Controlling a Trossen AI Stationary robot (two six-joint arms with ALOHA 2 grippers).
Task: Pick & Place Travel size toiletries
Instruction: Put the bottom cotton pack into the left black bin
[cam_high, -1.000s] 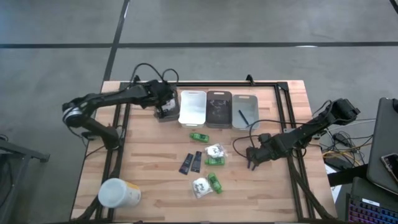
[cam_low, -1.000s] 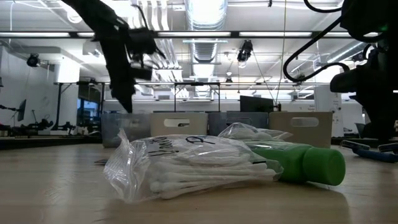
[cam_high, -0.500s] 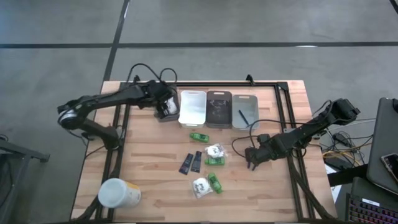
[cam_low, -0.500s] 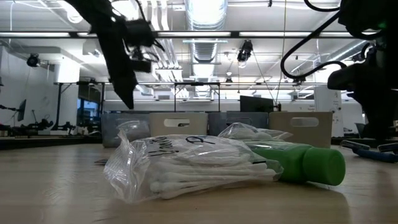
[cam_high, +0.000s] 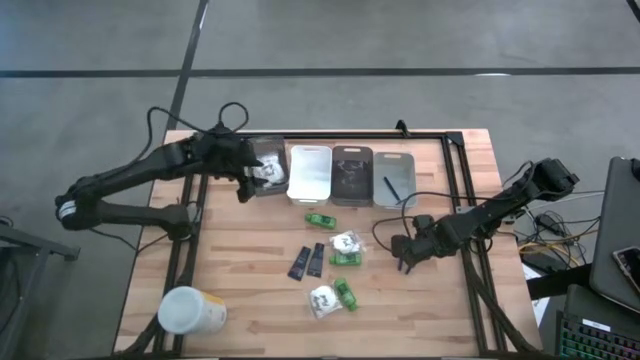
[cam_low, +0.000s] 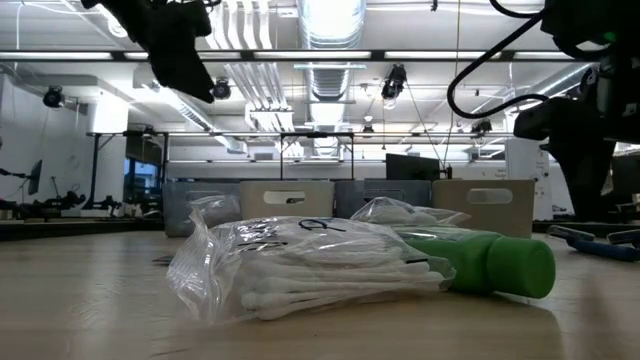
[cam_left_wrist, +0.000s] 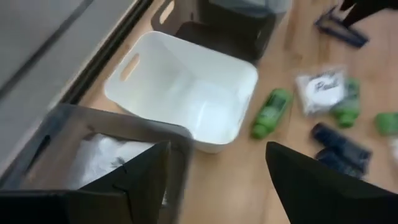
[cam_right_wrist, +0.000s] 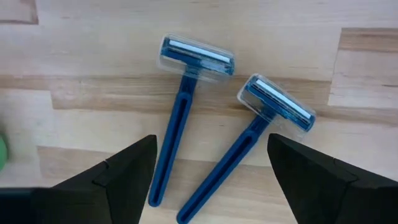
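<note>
High view: four bins stand in a row at the bench's (cam_high: 240, 270) far edge, so items are sorted by kind. The left claw (cam_high: 243, 178) hangs beside the grey bin (cam_high: 266, 176), which holds a white packet (cam_high: 265, 172). The white bin (cam_high: 309, 172) next to it looks bare. Loose toiletries lie mid-bench: green bottles (cam_high: 320, 220), black sachets (cam_high: 307, 262), swab packets (cam_high: 322, 300). The right claw (cam_high: 407, 257) is low over the bench, right of them. A cup (cam_high: 190, 311) stands at the near left corner.

Low view: a swab bag (cam_low: 300, 265) and a green bottle (cam_low: 480, 262) lie nearest the lens, with the bins behind. The left arm (cam_low: 170, 45) hangs high.

Left wrist view: the left claw (cam_left_wrist: 214, 171) is spread wide and holds nothing. The packet (cam_left_wrist: 109, 158) sits in the grey bin (cam_left_wrist: 118, 124) under it, probably just dropped.

Right wrist view: the right claw (cam_right_wrist: 208, 165) is spread wide, bare, above two blue razors (cam_right_wrist: 180, 112) lying side by side, apart. It straddles both handles, likely lining up a pick.
</note>
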